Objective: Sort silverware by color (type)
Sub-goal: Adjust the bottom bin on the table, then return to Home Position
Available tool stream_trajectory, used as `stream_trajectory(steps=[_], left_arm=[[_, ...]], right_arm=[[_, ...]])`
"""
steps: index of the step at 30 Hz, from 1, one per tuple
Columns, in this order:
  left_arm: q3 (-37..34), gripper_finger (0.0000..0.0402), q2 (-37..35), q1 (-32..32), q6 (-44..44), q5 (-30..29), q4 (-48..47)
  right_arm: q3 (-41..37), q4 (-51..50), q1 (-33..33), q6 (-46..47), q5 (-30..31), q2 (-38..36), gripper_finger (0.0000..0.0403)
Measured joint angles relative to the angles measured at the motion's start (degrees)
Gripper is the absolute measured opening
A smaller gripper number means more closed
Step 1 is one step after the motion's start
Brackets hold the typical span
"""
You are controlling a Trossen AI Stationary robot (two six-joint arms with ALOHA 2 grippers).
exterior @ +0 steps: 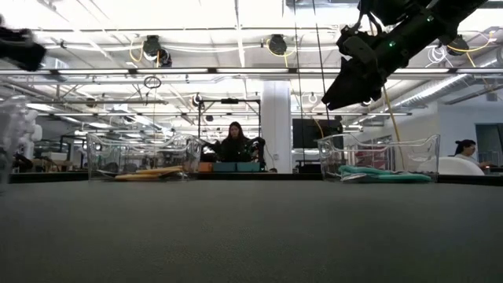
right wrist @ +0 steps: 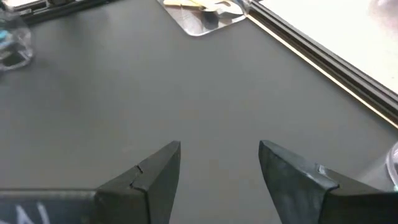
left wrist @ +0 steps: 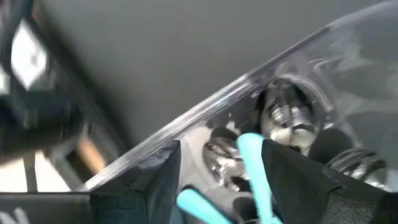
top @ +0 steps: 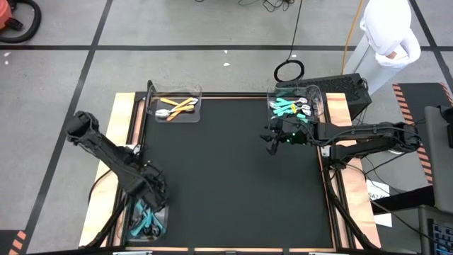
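Matte black table (top: 233,177) holds clear bins of glossy slim-handled silverware (top: 291,107).

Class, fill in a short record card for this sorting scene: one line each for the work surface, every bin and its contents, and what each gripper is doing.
Surface: black mat
Far left bin: orange-handled utensils
Far right bin: teal-handled utensils
Near left bin: teal-handled pieces, silver heads
Left gripper: open, inside the near left bin, around a teal handle
Right gripper: open, empty, raised above the mat beside the far right bin
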Motion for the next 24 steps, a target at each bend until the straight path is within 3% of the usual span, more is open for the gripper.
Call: stream_trajectory(steps=[6, 9, 12, 16, 19, 21, 24], left_arm=[[0.07, 0.0228, 0.00, 6.47, 12.37, -2.21, 0.29], [1.05, 0.0228, 0.00, 8.03, 13.79, 0.83, -0.38], [3.72, 0.0228, -0.77, 7.06, 13.87, -0.44, -1.60], [8.87, 0.0228, -3.58, 6.21, 16.10, -9.62, -5.72], [10.83, 0.0219, -6.67, 7.04, 20.77, -22.85, -4.95], [10.60, 0.0202, -8.76, 9.44, 28.09, -30.51, -0.34], [9.14, 0.0168, -11.16, 15.76, 44.09, -34.61, 10.98]], right_arm=[[0.00, -0.21, -0.01, 1.53, 0.02, -0.30, 0.0212], [0.00, -1.30, 0.10, 2.68, -0.04, -1.83, 0.0212], [0.00, -3.43, 0.94, 3.36, 0.02, -5.14, 0.0212], [0.00, -3.23, 2.34, 3.33, 0.04, -10.76, 0.0212], [0.00, -0.60, 3.54, 2.29, 0.10, -12.60, 0.0211], [0.00, 1.25, 4.84, 2.06, 0.09, -11.95, 0.0205], [0.00, 5.13, 7.77, 1.94, 0.00, -8.64, 0.0184]])
